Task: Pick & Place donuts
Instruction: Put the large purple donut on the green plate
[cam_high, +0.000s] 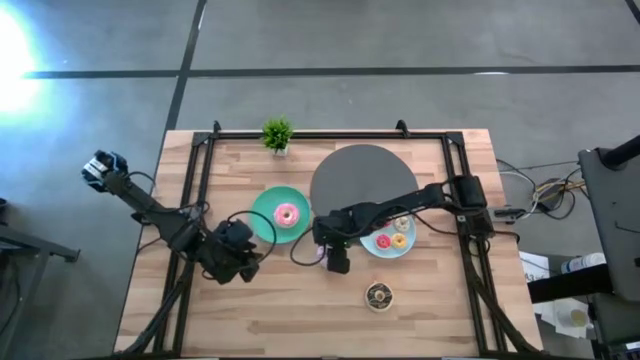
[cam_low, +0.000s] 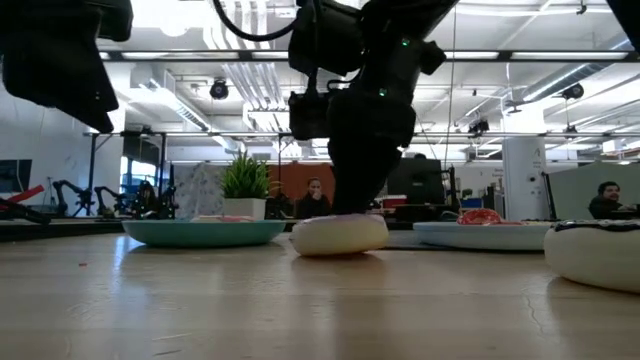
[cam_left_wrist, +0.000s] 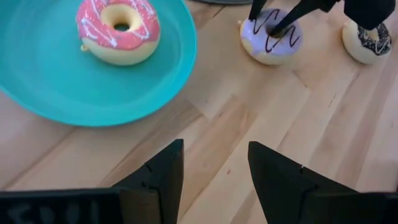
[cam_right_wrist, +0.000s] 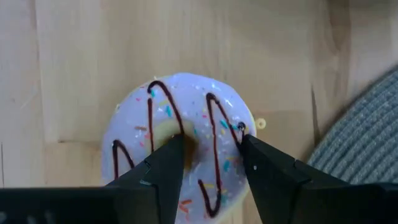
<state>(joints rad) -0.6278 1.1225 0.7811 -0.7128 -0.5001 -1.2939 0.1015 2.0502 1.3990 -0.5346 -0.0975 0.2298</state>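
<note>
A lilac-white frosted donut (cam_right_wrist: 180, 106) lies flat on the wood table, between the teal plate (cam_high: 262, 215) and the pale blue plate (cam_high: 372, 248). My right gripper (cam_right_wrist: 211, 143) stands over it, closing on its ring. A pink donut (cam_high: 287, 214) lies on the teal plate. A few tiny donuts (cam_high: 400, 240) lie on the pale blue plate. A chocolate donut (cam_high: 378, 296) lies on the table nearer the front edge. My left gripper (cam_left_wrist: 214, 149) is open and empty above the bare wood, near the teal plate's front left. My right gripper has one finger (cam_right_wrist: 174, 155) in the donut's hole and the other finger (cam_right_wrist: 255, 155) outside its outer edge, with one side of the frosted ring (cam_right_wrist: 214, 127) between them. The fingers come from above, pointing down. The donut rests flat on the table (cam_low: 340, 235).
A big grey disc (cam_high: 365, 180) lies behind the plates, and a small potted plant (cam_high: 277, 133) stands at the far edge. A black frame (cam_high: 200, 190) runs along the table's sides. Bare wood lies along the front edge. People show in the room beyond.
</note>
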